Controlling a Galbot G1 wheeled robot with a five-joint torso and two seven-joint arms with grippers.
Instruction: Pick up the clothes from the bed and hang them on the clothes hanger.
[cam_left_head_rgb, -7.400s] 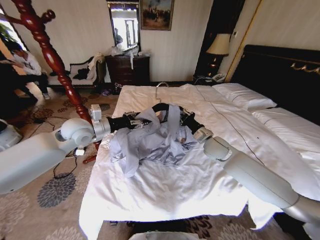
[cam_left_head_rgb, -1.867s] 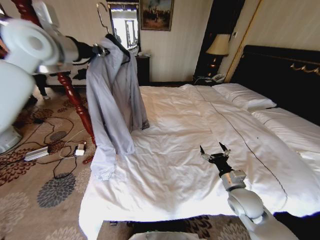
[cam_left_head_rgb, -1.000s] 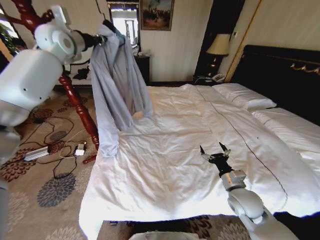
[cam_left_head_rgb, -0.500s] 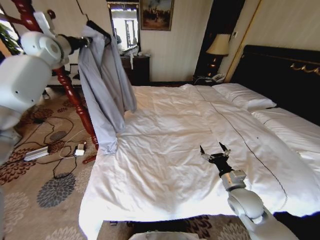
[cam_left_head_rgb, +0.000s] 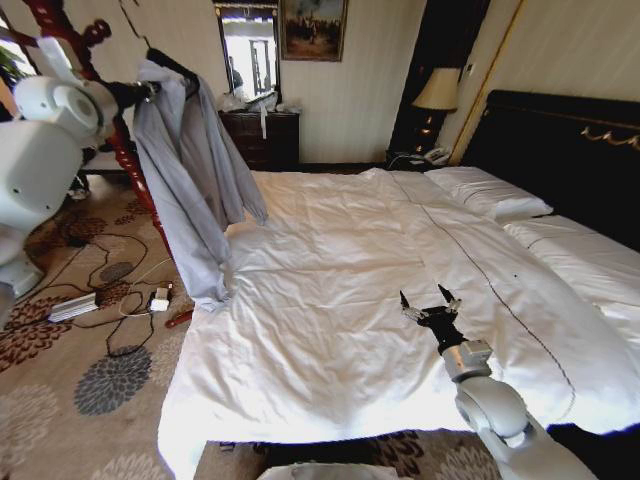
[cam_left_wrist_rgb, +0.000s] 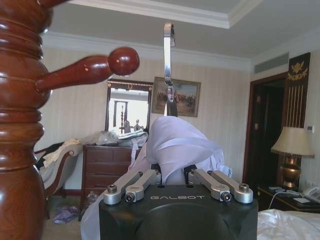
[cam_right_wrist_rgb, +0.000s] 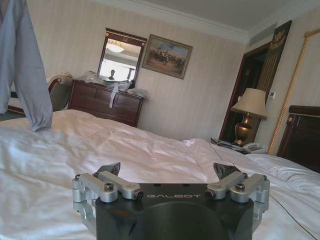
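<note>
Nearest to where I stand, the right gripper (cam_left_head_rgb: 430, 300) hovers low over the wide bed with its wrinkled white duvet (cam_left_head_rgb: 330, 330), toward the foot edge on the headboard side. Its jaws are spread wide with nothing between them; the right wrist view shows the same gripper (cam_right_wrist_rgb: 170, 172) splayed just above the sheet.

Farther off, past the bed's far-side edge, the left gripper (cam_left_head_rgb: 150, 90) is raised high beside the turned red-brown wooden coat stand (cam_left_head_rgb: 70, 40). It holds up the light grey-blue long-sleeved jacket of thin fabric (cam_left_head_rgb: 185, 170), which is draped on a thin black triangular hanger (cam_left_head_rgb: 175, 62). The jacket hangs free in the air, clear of the duvet, its long sleeve drooping down alongside the bed's edge and its cuff ending over the white duvet.

From the left wrist view, the jaws of the left gripper (cam_left_wrist_rgb: 172, 175) are pressed in on the bunched jacket collar (cam_left_wrist_rgb: 180, 147), and the hanger's wire hook (cam_left_wrist_rgb: 168, 45) stands upright above it, close beside a knobbed peg of the stand (cam_left_wrist_rgb: 90, 67) but not resting on it.

Beyond all this stand the tall black headboard with gold trim (cam_left_head_rgb: 570, 140) and white pillows (cam_left_head_rgb: 490, 195).
</note>
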